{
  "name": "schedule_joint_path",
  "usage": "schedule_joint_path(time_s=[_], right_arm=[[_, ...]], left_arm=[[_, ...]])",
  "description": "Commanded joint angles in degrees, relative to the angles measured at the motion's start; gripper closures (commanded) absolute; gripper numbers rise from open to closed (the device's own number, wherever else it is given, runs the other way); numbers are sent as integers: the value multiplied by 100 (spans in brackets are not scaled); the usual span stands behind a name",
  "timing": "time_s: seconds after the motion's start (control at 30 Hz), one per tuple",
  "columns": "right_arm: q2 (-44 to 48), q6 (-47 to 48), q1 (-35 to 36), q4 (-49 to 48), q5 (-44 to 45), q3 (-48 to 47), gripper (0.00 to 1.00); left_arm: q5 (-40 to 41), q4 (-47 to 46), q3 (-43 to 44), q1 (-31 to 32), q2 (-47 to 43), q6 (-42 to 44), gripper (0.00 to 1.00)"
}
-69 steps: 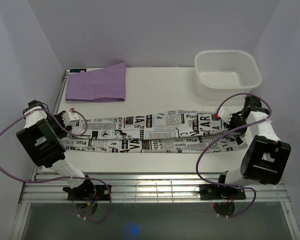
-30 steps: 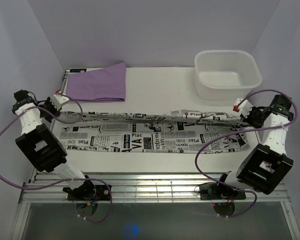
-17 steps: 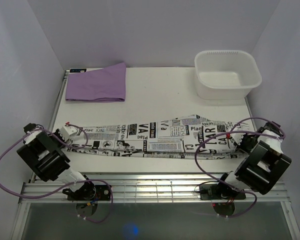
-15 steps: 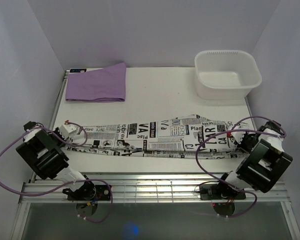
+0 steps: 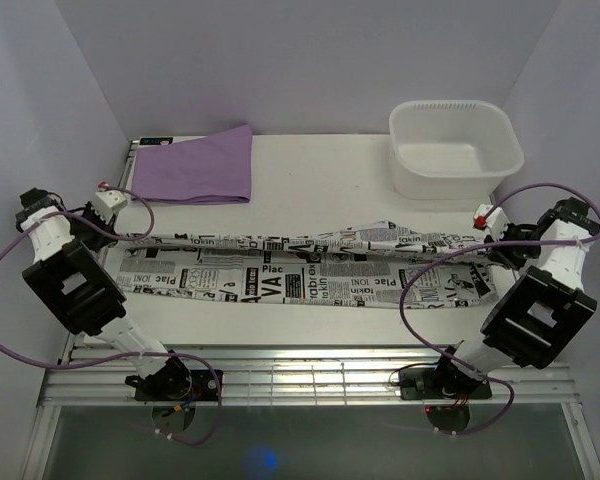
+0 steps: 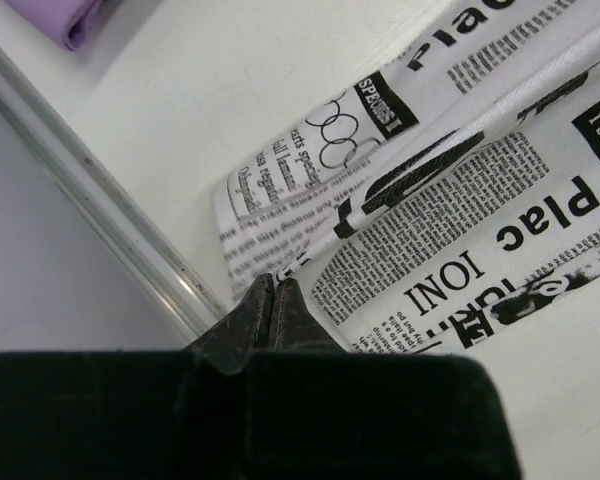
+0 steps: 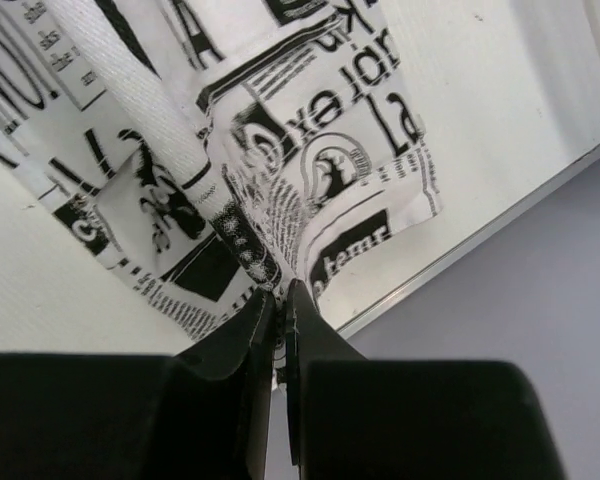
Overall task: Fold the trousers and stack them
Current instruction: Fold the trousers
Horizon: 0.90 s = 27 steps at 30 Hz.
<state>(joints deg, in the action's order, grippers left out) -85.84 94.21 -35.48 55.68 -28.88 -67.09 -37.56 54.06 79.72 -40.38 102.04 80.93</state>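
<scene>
The trousers (image 5: 300, 280), white with black newspaper print, lie stretched left to right across the white table (image 5: 320, 190). Their far long edge is pulled taut and raised between my two grippers. My left gripper (image 5: 118, 232) holds the left end and my right gripper (image 5: 494, 247) the right end. In the left wrist view the left gripper (image 6: 273, 291) is shut on a corner of the trousers (image 6: 450, 230). The right wrist view shows the right gripper (image 7: 277, 300) shut on a hem of the trousers (image 7: 280, 150), which hangs in folds below it.
A folded purple cloth (image 5: 193, 165) lies at the back left; a corner of the purple cloth (image 6: 65, 15) also shows in the left wrist view. A white plastic basin (image 5: 455, 145) stands at the back right. A metal rail (image 6: 110, 215) runs along the table's left edge.
Both grippers have moved up a little, taking the trousers' edge with them. The fabric still lies about as wide on the table as before.
</scene>
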Motion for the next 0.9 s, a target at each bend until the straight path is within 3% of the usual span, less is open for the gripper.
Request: schedule_joint_path(time_s=[0.0, 0.1, 0.23, 0.33, 0.57, 0.63, 0.67, 0.7, 0.73, 0.77, 0.8, 0.83, 0.87], right_arm=[[418, 789, -555, -163, 735, 175, 92], [683, 1273, -749, -469, 998, 827, 92], [578, 1310, -749, -1216, 1297, 1898, 92], [368, 1275, -749, -1735, 1490, 2156, 92], [59, 906, -749, -2009, 1544, 1998, 92], [85, 906, -741, -1912, 1535, 1928, 91], [103, 888, -749, -1842, 1517, 1876, 79], [138, 871, -741, -1633, 1482, 1718, 68], [164, 827, -749, -1474, 1326, 1595, 55], [190, 774, -741, -1264, 1211, 1437, 32], [226, 748, -749, -1027, 1062, 1253, 19], [313, 765, -749, -763, 738, 833, 8], [357, 791, -741, -160, 535, 603, 2]], left_arm=[[478, -371, 501, -575, -316, 395, 100], [741, -493, -87, -681, -369, 809, 100], [1215, -1090, -1124, -690, -273, 977, 100], [1663, -1696, -1862, -690, -89, 1030, 100], [1831, -1943, -1900, -638, 202, 653, 100], [1814, -1839, -1707, -655, 185, 626, 90], [1709, -1533, -1610, -673, 150, 652, 84], [1560, -1339, -1496, -716, 19, 766, 64], [1420, -1163, -1399, -734, -78, 810, 56], [1105, -822, -1207, -743, -209, 828, 45], [919, -601, -1109, -778, -472, 968, 41], [708, -346, -1004, -796, -614, 1091, 31], [384, 135, -820, -805, -737, 1205, 27]])
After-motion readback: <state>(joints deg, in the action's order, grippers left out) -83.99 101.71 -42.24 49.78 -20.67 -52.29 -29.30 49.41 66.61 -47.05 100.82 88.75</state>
